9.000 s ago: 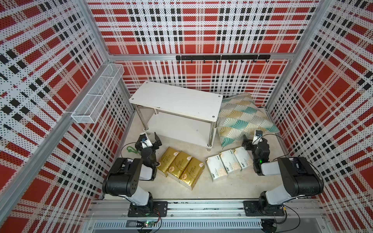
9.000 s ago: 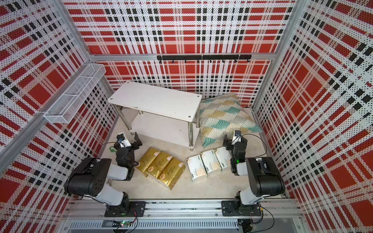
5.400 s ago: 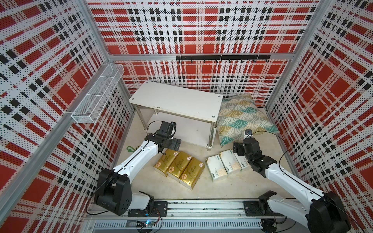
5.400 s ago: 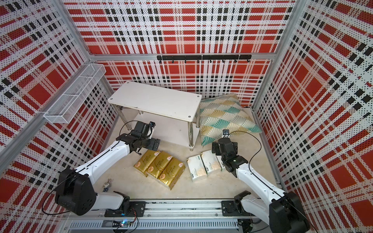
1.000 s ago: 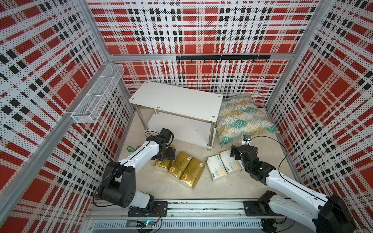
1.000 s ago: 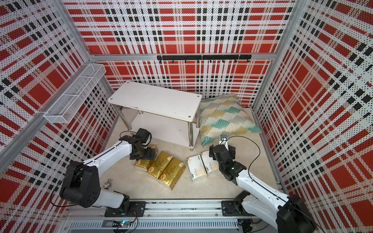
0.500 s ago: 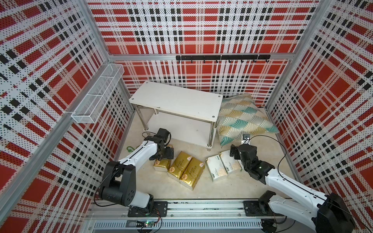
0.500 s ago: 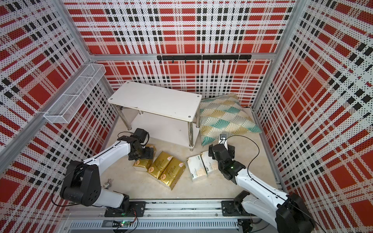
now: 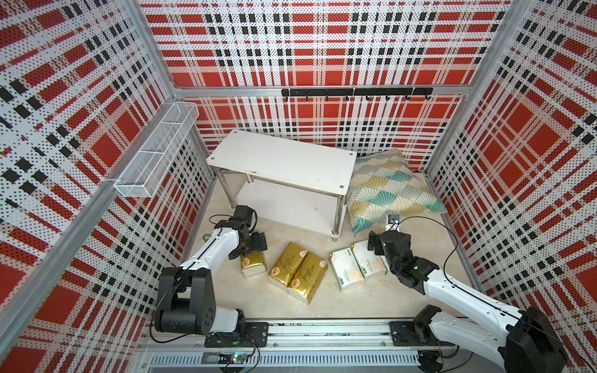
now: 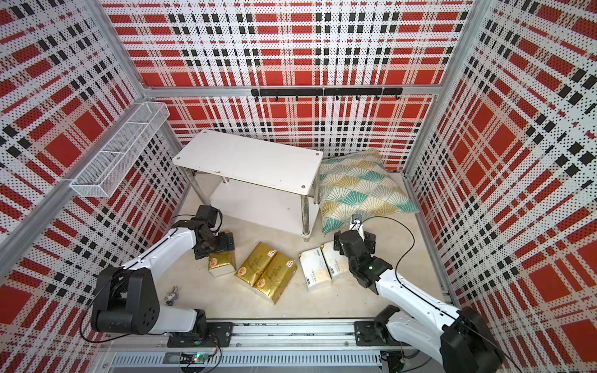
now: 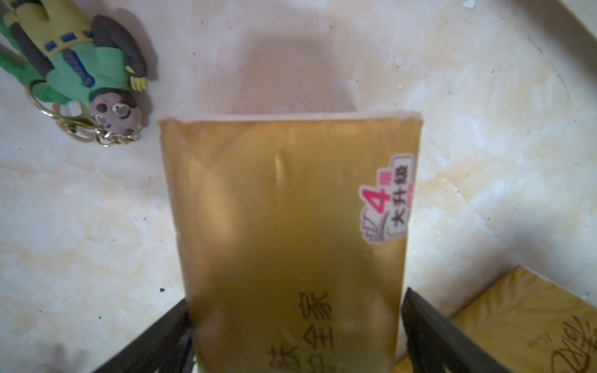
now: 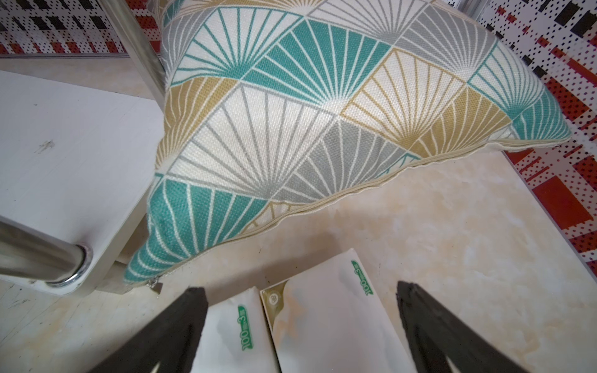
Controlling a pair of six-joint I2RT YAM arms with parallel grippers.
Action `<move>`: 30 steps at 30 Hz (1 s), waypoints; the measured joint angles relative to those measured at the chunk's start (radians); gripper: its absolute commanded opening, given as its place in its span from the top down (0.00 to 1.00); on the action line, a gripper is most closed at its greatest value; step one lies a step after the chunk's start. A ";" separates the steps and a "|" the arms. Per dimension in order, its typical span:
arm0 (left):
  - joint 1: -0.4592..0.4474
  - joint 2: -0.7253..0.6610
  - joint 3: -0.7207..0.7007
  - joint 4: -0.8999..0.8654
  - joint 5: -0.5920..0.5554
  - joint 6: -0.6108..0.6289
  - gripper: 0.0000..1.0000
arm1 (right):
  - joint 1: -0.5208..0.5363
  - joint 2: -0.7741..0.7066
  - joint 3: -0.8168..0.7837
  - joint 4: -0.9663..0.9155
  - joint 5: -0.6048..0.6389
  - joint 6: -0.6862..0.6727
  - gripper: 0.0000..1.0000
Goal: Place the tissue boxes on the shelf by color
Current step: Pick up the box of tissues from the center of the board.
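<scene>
Left end effector (image 9: 251, 247) stands open, jaws astride the short width of the shiny gold soft tissue pack (image 9: 253, 262) lying on the beige counter (image 9: 355, 300). Its long axis points toward the low white chrome-legged two-tier shelf (image 9: 281, 158), which stands close behind this end effector.

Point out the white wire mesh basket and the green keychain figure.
White wire mesh basket (image 9: 161, 148), in a top view, middle compartment's mesh.
Green keychain figure (image 11: 80, 61), left wrist view, its torso.
</scene>
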 measured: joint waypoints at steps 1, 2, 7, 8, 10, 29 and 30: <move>-0.003 0.000 0.000 0.000 -0.002 0.000 0.01 | 0.000 0.000 0.000 0.002 0.000 0.000 0.00; -0.006 0.001 0.000 0.000 -0.002 0.000 0.01 | 0.000 0.000 0.000 0.003 0.000 0.000 0.00; -0.016 0.013 0.000 -0.003 -0.024 0.000 0.01 | 0.000 0.003 0.000 0.020 -0.001 0.000 0.00; -0.019 0.016 -0.001 -0.003 -0.029 0.000 0.01 | 0.000 0.006 0.000 0.023 -0.001 0.000 0.00; -0.027 0.024 -0.010 -0.003 -0.035 0.000 0.01 | 0.000 0.014 0.000 0.029 -0.001 0.000 0.00; -0.071 0.057 -0.027 -0.010 -0.061 0.000 0.07 | 0.000 0.032 0.000 0.047 0.000 -0.011 0.00; -0.071 0.058 -0.027 -0.010 -0.062 0.000 0.08 | 0.000 0.031 0.000 0.047 0.000 -0.011 0.00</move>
